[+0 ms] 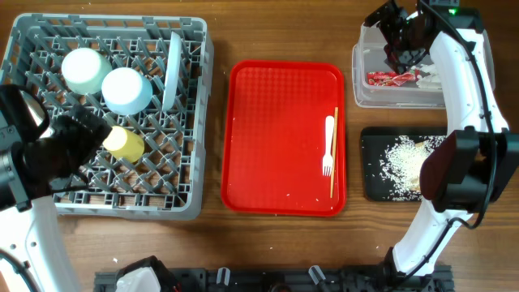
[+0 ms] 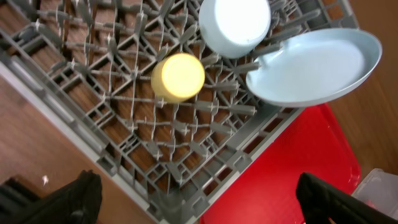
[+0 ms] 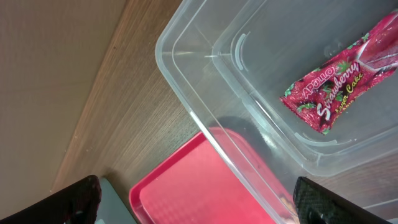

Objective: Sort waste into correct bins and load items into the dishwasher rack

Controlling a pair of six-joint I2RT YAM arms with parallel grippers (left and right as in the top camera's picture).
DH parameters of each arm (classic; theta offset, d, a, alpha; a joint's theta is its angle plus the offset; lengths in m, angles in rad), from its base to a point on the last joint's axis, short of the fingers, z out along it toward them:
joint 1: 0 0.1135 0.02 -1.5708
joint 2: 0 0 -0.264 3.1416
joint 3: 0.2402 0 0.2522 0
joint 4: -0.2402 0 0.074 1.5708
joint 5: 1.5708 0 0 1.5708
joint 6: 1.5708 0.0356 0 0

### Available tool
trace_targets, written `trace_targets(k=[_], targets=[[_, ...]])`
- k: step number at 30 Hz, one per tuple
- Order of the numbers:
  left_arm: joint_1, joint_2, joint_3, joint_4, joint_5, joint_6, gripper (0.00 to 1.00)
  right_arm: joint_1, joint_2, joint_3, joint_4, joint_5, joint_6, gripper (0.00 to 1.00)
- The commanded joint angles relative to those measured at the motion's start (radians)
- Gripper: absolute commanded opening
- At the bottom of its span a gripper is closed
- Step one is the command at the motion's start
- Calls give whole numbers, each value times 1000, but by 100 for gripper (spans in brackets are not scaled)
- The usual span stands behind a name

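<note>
In the clear tub (image 3: 186, 56) at the table's (image 1: 268, 243) far right lies the red wrapper (image 3: 339, 74), printed "APOLLO Strawberry Cake". The right tool (image 3: 196, 186) hangs above the tub's far left corner, fingers wide apart and holding nothing. Just in front of the tub, the black tray (image 1: 373, 191) carries the whitish rice scraps (image 1: 401, 162). On the red tray (image 1: 276, 138) in the middle, the white fork (image 1: 328, 146) and the chopsticks (image 1: 334, 154) lie side by side near its right edge. At the left, the grey rack (image 1: 190, 122) holds the pale green bowl (image 1: 83, 70), the pale blue bowl (image 2: 234, 25), the yellow cup (image 2: 178, 76) and the plate (image 2: 314, 65), which leans on edge against the pegs. The left tool (image 2: 198, 180) hovers over the rack's front part, fingers spread and empty.
</note>
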State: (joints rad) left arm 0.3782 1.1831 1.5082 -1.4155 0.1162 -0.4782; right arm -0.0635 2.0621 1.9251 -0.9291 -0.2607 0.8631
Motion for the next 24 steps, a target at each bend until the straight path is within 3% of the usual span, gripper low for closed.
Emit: trace_targets(k=[1,2,3,5,8,14,24], targets=[[-3,-30,1,-39,11,3,87,3,16,25,2,17,8,100],[-4,-37,1,-53,27,3,71,3,16,25,2,17,9,100],[-11,-43,1,-62,39,8,39,3,16,25,2,17,9,100],[-45,-53,1,-62,108,49,6,3,16,25,2,17,8,100],[-173,-44,-13,4,206,134,4,3,16,25,2,17,9,100],[-424,76,-65,237,147,129,4,3,16,25,2,17,8,100],[-568,467,-65,602,32,135,4,3,16,25,2,17,8,100]])
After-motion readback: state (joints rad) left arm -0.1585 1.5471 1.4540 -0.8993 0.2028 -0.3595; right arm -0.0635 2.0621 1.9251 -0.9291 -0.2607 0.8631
